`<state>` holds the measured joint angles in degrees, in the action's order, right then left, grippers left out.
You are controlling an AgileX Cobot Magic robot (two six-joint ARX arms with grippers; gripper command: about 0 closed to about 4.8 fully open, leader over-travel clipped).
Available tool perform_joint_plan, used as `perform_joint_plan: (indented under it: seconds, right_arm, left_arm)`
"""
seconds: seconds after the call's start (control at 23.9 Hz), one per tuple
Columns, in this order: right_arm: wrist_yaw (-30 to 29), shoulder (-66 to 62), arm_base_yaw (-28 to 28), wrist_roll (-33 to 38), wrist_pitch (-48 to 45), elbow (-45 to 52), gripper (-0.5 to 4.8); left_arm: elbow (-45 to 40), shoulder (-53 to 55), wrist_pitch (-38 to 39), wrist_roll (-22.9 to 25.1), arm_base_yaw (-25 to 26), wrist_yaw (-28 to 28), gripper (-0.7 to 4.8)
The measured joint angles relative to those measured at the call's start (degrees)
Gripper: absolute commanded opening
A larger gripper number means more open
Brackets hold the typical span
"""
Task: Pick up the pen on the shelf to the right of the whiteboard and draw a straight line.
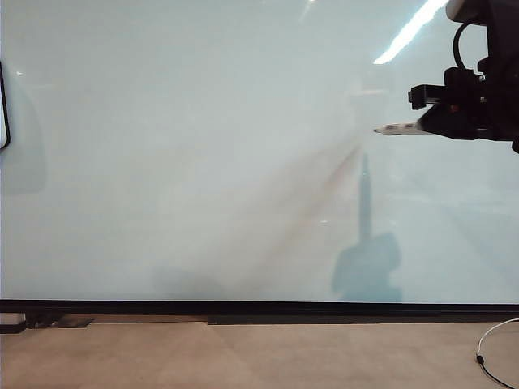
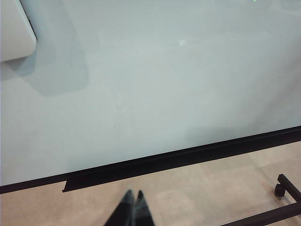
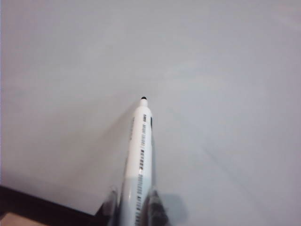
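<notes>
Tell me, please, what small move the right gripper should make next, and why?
Probably ease the pen forward until its tip meets the whiteboard. The right gripper is shut on the pen, no line shows on the board, and the left gripper hangs in the air, shut.

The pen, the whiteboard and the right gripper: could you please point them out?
pen (image 3: 140, 155): right wrist view, middle of barrel.
whiteboard (image 1: 178, 146): exterior view, bare surface.
right gripper (image 3: 134, 207): right wrist view, between fingertips, shut on pen.

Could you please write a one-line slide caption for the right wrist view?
Right claw shut on the pen, black tip aimed at the blank whiteboard.
</notes>
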<state>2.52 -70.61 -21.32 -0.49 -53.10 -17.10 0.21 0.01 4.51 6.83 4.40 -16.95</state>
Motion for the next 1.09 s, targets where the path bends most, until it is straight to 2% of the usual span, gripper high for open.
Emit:
perform_joint_plan:
  seconds: [0.17,1.09]
  right_arm:
    - [-2.6,0.0,0.0,0.0,0.3,0.0,-0.06]
    - [-2.2,-5.4,0.5,0.0,-1.5,-1.2,-0.06]
  left_arm:
    - [0.0,0.0,0.0,0.0,0.0,0.0,-0.05]
    - [0.0,0.0,0.0,0.0,0.0,0.0,-0.05]
